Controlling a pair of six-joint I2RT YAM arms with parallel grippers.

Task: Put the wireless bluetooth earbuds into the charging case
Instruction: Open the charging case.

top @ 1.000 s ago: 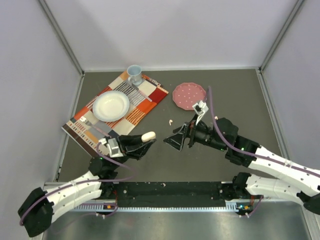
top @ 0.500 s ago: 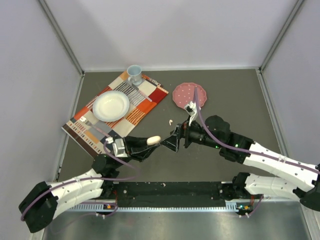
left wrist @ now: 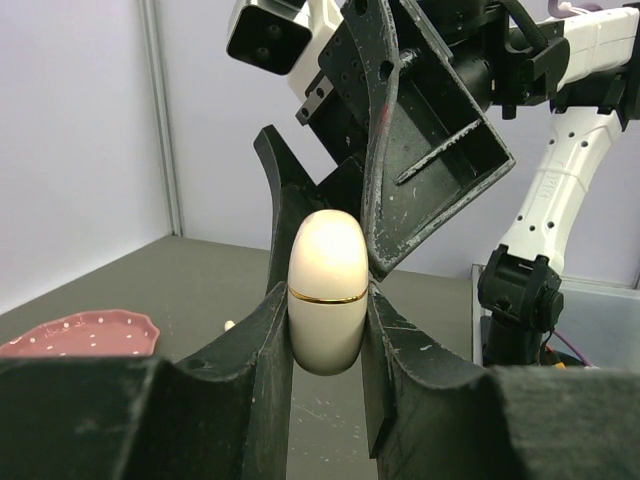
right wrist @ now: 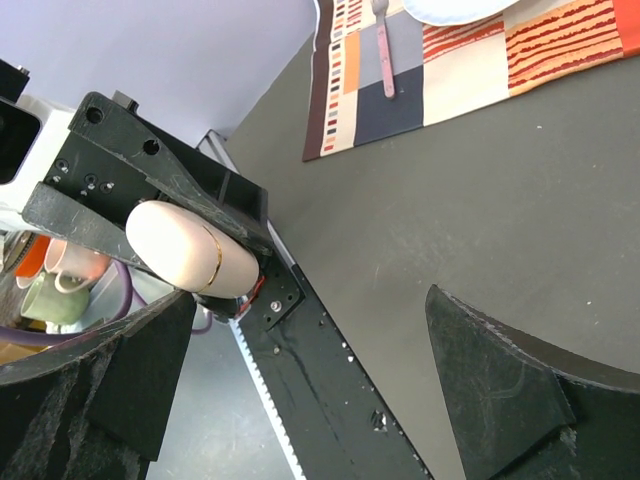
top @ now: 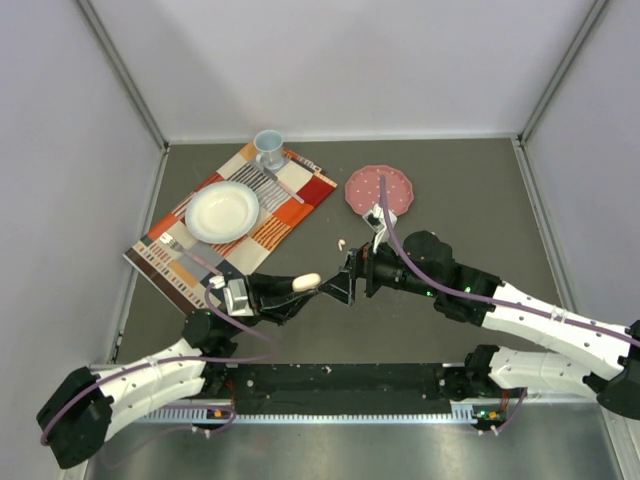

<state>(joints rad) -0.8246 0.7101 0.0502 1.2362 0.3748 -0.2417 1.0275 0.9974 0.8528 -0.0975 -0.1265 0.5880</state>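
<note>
Charging case [left wrist: 327,290]: smooth glossy cream plastic, thin gold metallic band round the middle. Left gripper [left wrist: 326,305] jaws: matt black plastic, slightly grainy. Right gripper [top: 339,283] jaws: same plastic, scuffed with pale scratches. Surface [top: 470,200]: matt dark grey, lightly scratched. Placemat [top: 290,215]: woven cloth. Plate [top: 221,211]: glossy white.

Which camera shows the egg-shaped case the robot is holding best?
The left wrist view. There the case sits big and upright in the middle, pinched between the left gripper's fingers, with its gold seam sharp. The right wrist view shows it smaller, tilted, off to the left. The top external view shows only a tiny pale blob.
</note>
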